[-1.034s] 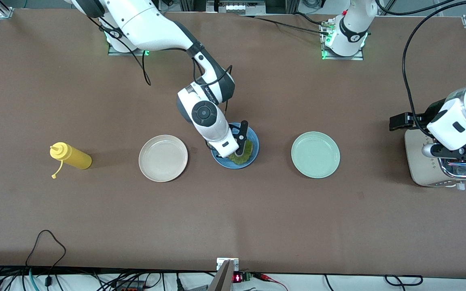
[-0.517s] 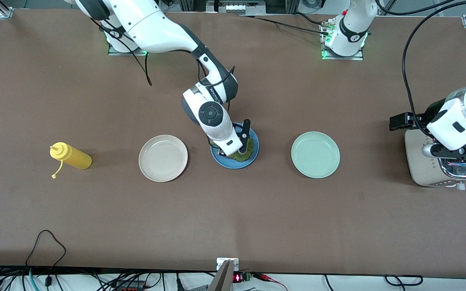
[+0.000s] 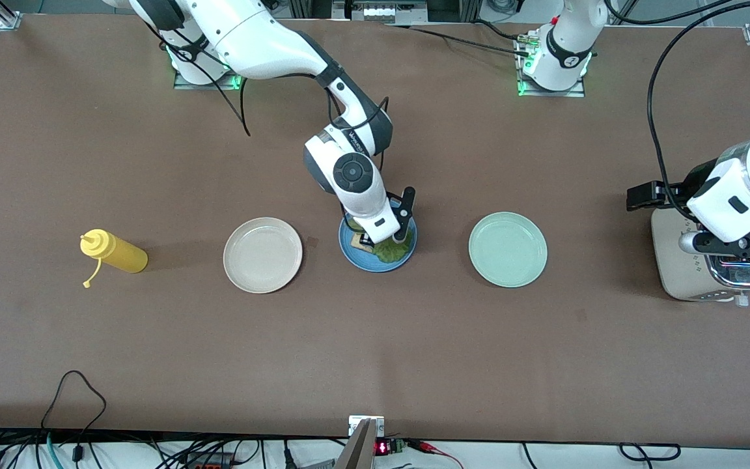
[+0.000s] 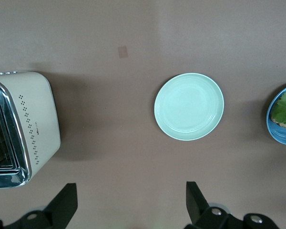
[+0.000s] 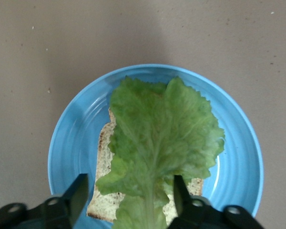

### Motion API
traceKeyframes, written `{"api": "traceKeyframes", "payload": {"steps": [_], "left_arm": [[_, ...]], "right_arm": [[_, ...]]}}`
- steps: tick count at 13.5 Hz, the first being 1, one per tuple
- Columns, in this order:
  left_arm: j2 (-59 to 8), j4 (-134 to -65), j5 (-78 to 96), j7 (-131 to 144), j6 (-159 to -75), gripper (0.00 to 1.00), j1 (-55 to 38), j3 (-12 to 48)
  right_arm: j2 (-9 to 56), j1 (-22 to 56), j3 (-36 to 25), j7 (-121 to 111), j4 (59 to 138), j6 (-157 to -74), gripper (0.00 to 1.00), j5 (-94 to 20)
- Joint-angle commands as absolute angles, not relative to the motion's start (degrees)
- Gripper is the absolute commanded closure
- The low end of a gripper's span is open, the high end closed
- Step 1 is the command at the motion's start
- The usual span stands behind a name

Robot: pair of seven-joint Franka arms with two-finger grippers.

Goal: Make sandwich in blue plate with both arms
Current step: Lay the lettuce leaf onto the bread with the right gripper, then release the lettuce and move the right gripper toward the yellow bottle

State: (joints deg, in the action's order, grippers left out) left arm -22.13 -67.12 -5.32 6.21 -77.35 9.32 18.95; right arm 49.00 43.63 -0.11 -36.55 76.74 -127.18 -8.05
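Three plates: blue plate (image 3: 356, 255), beige plate (image 3: 262, 255), pale green plate (image 3: 508, 249). One bread slice (image 5: 104, 168), one lettuce leaf (image 5: 162, 143). One toaster (image 3: 673, 257), one yellow bottle (image 3: 114, 252).

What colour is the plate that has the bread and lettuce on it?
Medium blue. The blue plate shows best in the right wrist view.
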Motion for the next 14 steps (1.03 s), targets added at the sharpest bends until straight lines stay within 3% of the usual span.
{"api": "traceKeyframes", "payload": {"steps": [1,3,9,11,14], "left_arm": [[-21.62,-66.53,-4.13,6.24,-76.38,0.00,9.49,19.07],[-21.62,-66.53,-4.13,6.33,-76.38,0.00,9.40,19.07],[-21.62,-66.53,-4.13,6.33,-76.38,0.00,9.40,19.07],[-21.62,-66.53,-4.04,6.33,-76.38,0.00,9.40,19.07],[-21.62,-66.53,-4.04,6.24,-76.38,0.00,9.40,19.07]], "right_arm": [[48.00,44.12,-0.88,-33.23,76.03,-126.30,0.00,-7.47],[44.84,43.59,-1.75,-32.00,76.29,-124.29,0.00,-7.47],[30.52,43.69,-14.04,-28.13,76.55,-110.07,0.00,0.09],[27.18,40.80,-16.52,-28.74,77.69,-106.10,0.00,0.00],[20.93,32.54,-16.35,-35.20,85.23,-107.05,0.00,-3.84]]}}
